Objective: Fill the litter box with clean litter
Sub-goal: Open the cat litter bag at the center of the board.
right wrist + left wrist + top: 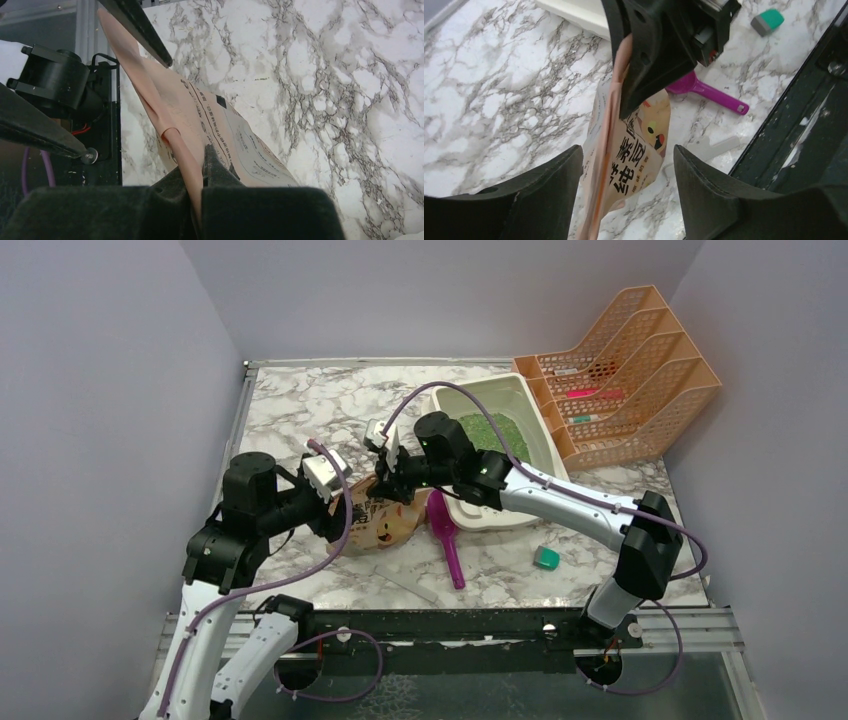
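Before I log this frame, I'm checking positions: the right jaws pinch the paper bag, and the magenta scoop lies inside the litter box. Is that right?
Not quite. The right jaws do pinch the paper bag, but the magenta scoop lies on the table beside the litter box, not inside it. The top external view shows this.

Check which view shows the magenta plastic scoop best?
Top external: the magenta plastic scoop lies nearly whole beside the cream-white plastic litter box. Left wrist shows only its handle and part of the bowl. Right wrist shows none of it.
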Robot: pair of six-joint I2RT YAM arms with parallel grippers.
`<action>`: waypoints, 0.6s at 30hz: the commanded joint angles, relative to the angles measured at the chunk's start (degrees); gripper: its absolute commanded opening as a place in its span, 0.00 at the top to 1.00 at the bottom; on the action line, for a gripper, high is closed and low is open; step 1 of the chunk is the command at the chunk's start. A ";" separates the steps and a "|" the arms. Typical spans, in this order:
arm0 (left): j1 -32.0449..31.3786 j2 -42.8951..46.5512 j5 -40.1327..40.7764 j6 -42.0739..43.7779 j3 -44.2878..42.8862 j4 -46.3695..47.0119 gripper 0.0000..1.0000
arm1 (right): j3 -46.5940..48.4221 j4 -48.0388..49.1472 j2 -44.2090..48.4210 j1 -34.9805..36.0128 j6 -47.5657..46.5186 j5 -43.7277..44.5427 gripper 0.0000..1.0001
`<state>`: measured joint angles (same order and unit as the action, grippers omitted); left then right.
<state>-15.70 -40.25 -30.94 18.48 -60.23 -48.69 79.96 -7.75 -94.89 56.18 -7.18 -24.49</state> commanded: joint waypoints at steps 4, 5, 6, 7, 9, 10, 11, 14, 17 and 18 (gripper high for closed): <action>0.15 0.83 -3.06 4.29 3.02 2.34 0.65 | 2.84 6.28 4.22 -0.11 0.24 -0.99 0.99; 0.15 0.85 -3.33 4.54 3.32 2.63 0.71 | 2.91 6.26 4.47 -0.11 0.50 -0.66 0.98; 0.15 0.90 -3.58 4.85 3.73 3.00 0.77 | 2.99 6.09 4.93 -0.11 0.76 -0.06 0.98; 0.15 0.92 -3.86 5.28 4.18 3.41 0.81 | 2.88 5.90 5.42 -0.11 0.84 0.49 0.97; 0.15 0.64 -4.71 6.06 5.06 3.82 0.90 | 2.36 5.72 6.55 -0.11 0.93 2.36 0.96; 0.15 0.43 -5.14 6.31 5.30 3.96 0.92 | 2.12 5.51 7.04 -0.11 0.82 3.36 0.96; 0.15 0.23 -5.53 6.57 5.58 4.08 0.94 | 1.86 5.26 7.53 -0.11 0.58 4.77 0.93; 0.15 -0.20 -6.49 7.13 6.35 4.51 1.00 | 1.92 2.92 8.24 -0.11 -0.15 8.26 0.78; 0.15 -0.57 -7.11 7.61 6.61 4.51 1.00 | 1.35 -0.16 9.47 -0.24 -2.09 11.94 0.71; 0.15 -0.49 -7.12 7.54 6.61 4.49 1.00 | 0.06 0.09 10.36 -0.32 -2.81 13.43 0.70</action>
<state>-15.42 -40.45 -33.41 24.84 -54.57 -43.97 80.01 -8.32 -88.14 56.18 -7.53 -18.26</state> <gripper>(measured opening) 0.016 0.278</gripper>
